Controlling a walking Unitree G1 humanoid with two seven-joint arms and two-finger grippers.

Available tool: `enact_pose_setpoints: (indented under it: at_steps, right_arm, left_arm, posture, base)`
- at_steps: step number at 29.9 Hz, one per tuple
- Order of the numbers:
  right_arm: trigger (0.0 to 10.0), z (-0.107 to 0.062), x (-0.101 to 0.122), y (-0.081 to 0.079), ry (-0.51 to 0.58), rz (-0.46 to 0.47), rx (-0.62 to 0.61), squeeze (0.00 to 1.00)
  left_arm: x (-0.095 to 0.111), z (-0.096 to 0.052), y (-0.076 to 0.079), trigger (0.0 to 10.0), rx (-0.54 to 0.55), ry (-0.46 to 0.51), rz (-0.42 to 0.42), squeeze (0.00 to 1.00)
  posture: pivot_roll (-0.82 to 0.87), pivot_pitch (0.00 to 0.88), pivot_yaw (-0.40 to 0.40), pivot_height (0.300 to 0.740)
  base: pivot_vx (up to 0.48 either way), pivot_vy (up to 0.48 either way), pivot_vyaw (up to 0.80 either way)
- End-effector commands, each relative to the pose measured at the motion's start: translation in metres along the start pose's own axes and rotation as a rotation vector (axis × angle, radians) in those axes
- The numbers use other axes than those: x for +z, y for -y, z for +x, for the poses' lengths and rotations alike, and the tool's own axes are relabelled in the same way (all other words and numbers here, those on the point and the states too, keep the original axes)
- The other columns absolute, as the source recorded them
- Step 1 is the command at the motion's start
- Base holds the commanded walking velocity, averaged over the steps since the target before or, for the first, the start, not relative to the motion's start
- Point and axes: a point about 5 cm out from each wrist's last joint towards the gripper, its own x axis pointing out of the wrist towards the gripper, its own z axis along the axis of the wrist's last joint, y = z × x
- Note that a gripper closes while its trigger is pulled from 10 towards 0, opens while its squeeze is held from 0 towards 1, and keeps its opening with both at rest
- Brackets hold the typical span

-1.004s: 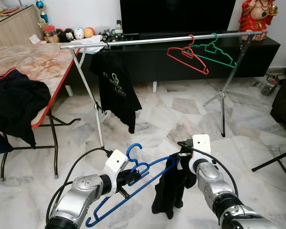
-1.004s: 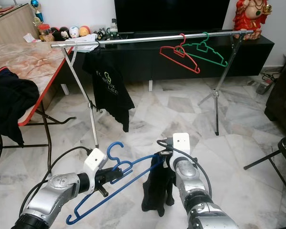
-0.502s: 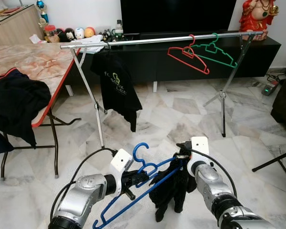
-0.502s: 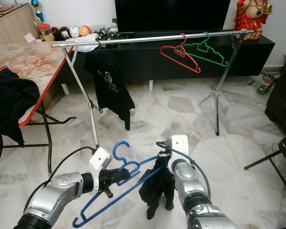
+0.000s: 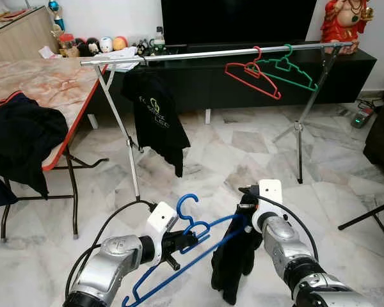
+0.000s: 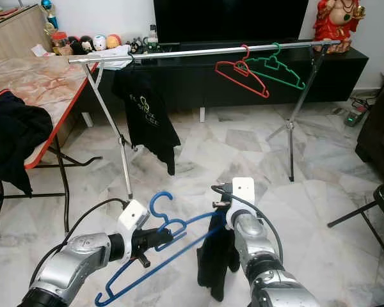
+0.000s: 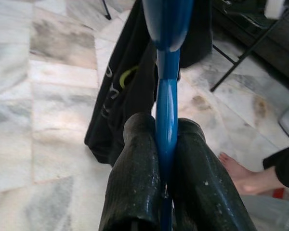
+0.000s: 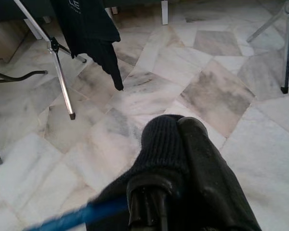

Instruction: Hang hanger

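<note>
A blue hanger is held low over the marble floor, its hook up. My left gripper is shut on its neck; in the left wrist view the fingers pinch the blue bar. A black garment droops from the hanger's right end. My right gripper is shut on the top of that garment, and knit cloth wraps one finger. Ahead stands a silver clothes rail with a red hanger, a green hanger and a hung black T-shirt.
A marble-topped folding table on the left carries dark clothing. A low black TV cabinet runs behind the rail. The rail's tripod legs stand on the floor. A black stand leg lies at right. A person's bare foot is nearby.
The black garment has swung and now hangs straighter and lower from the hanger's right end. Both grippers keep their hold and have shifted only slightly.
</note>
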Motion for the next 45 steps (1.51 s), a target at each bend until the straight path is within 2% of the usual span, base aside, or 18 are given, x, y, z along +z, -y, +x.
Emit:
enact_pose_setpoints:
  at_steps: [1,5,10,16,23,26,34,36,39,43,45]
  right_arm:
    - [10.0,0.001,0.004,-0.003,0.015,0.015,0.008,0.00]
    - [10.0,-0.002,-0.010,-0.003,-0.018,0.014,0.004,0.00]
    - [10.0,-0.002,-0.011,-0.004,-0.023,0.016,0.010,0.00]
    - [10.0,0.001,0.007,-0.012,0.030,-0.010,0.061,0.00]
    - [10.0,0.002,0.038,-0.029,0.172,-0.100,0.209,0.00]
    - [10.0,0.002,0.044,-0.028,0.180,-0.099,0.224,0.00]
    - [10.0,0.000,0.040,-0.018,0.156,-0.100,0.217,0.00]
    - [10.0,-0.003,0.040,-0.018,0.170,-0.072,0.229,0.00]
    - [10.0,-0.008,0.039,-0.023,0.194,-0.089,0.286,0.00]
    - [10.0,-0.019,0.043,-0.036,0.254,-0.135,0.429,0.00]
    - [10.0,-0.022,0.045,-0.036,0.253,-0.151,0.450,0.00]
  left_arm:
    - [0.003,-0.001,-0.005,10.0,0.039,0.008,0.020,0.00]
    - [0.003,0.000,-0.005,10.0,0.044,0.009,0.016,0.00]
    - [0.003,0.001,-0.003,10.0,0.023,0.015,0.008,0.00]
    - [0.004,0.002,-0.002,10.0,0.025,0.024,0.009,0.00]
    - [0.001,0.002,0.000,10.0,0.004,0.017,0.004,0.00]
    - [0.001,0.002,-0.001,10.0,0.021,0.021,0.008,0.00]
    - [0.000,0.005,-0.010,10.0,0.110,0.007,0.028,0.00]
    - [0.000,0.005,-0.012,10.0,0.135,0.005,0.025,0.00]
    - [-0.001,0.005,-0.011,10.0,0.118,0.007,0.014,0.00]
    - [0.001,0.008,-0.007,10.0,0.098,0.019,0.009,0.00]
    - [0.002,0.009,-0.009,10.0,0.109,0.020,0.012,0.00]
  posture:
    - [0.02,0.070,0.036,0.740]
    - [0.02,0.071,0.037,0.740]
    - [0.02,0.073,0.040,0.740]
    - [0.02,0.071,0.038,0.740]
    - [0.02,0.072,0.039,0.740]
    - [0.02,0.071,0.038,0.740]
    - [0.01,0.075,0.037,0.740]
    - [0.01,0.075,0.037,0.740]
    - [0.00,0.081,0.043,0.740]
    - [-0.01,0.085,0.045,0.740]
    - [-0.01,0.085,0.045,0.740]
  base:
    - [0.000,0.000,0.00]
    - [0.000,0.000,0.00]
    - [0.000,0.000,0.00]
    - [0.000,0.000,0.00]
    - [0.000,0.000,0.00]
    - [0.000,0.000,0.00]
    - [0.000,0.000,0.00]
    - [0.000,0.000,0.00]
    - [0.000,0.000,0.00]
    - [0.000,0.000,0.00]
    - [0.000,0.000,0.00]
